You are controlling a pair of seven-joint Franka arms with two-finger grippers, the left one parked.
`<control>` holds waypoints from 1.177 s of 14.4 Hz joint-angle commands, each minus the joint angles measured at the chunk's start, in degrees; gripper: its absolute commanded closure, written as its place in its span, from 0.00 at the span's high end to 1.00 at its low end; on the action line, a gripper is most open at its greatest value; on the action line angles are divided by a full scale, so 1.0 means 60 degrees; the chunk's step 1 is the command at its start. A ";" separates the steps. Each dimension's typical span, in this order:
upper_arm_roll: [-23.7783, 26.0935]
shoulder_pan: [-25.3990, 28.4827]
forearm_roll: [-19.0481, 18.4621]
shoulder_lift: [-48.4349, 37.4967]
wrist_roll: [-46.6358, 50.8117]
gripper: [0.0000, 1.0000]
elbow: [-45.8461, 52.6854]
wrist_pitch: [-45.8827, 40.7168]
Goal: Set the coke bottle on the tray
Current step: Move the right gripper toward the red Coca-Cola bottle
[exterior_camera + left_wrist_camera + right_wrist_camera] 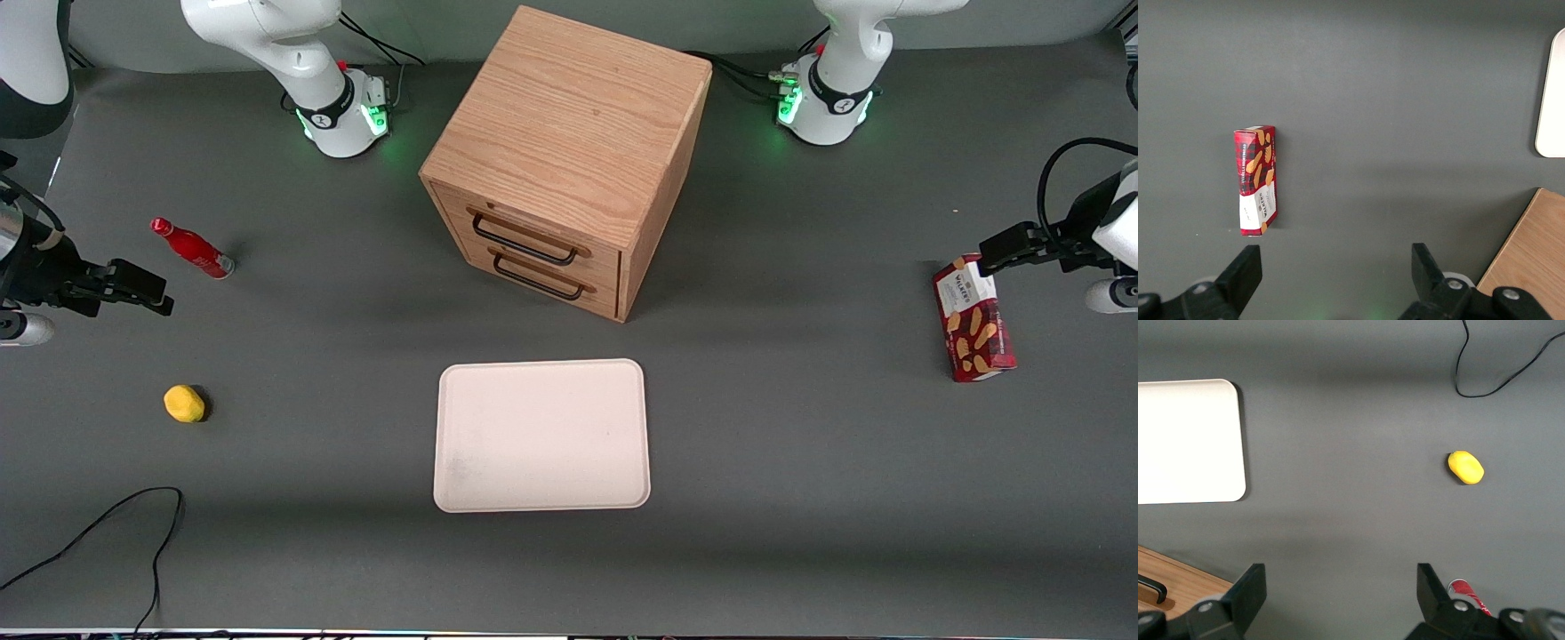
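Observation:
The coke bottle, small, slim and red with a red cap and a silvery base, lies on its side on the grey table toward the working arm's end. Only its base end shows in the right wrist view. The cream-white tray lies flat and bare at mid-table, nearer to the front camera than the cabinet; it also shows in the right wrist view. My right gripper hovers beside the bottle, slightly nearer to the front camera, apart from it. Its fingers stand wide open and hold nothing.
A wooden two-drawer cabinet stands farther from the front camera than the tray. A yellow lump lies nearer to the front camera than the gripper. A black cable trails by the front edge. A red biscuit box lies toward the parked arm's end.

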 commanded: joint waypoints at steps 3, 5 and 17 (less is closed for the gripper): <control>0.0010 -0.0032 0.0190 0.0087 0.0177 1.00 0.0231 -0.0292; -0.0092 -0.0033 0.0161 -0.0001 0.0103 1.00 0.0144 -0.0699; -0.2156 -0.0164 -0.2062 -0.4203 -0.2797 1.00 -0.7441 0.3031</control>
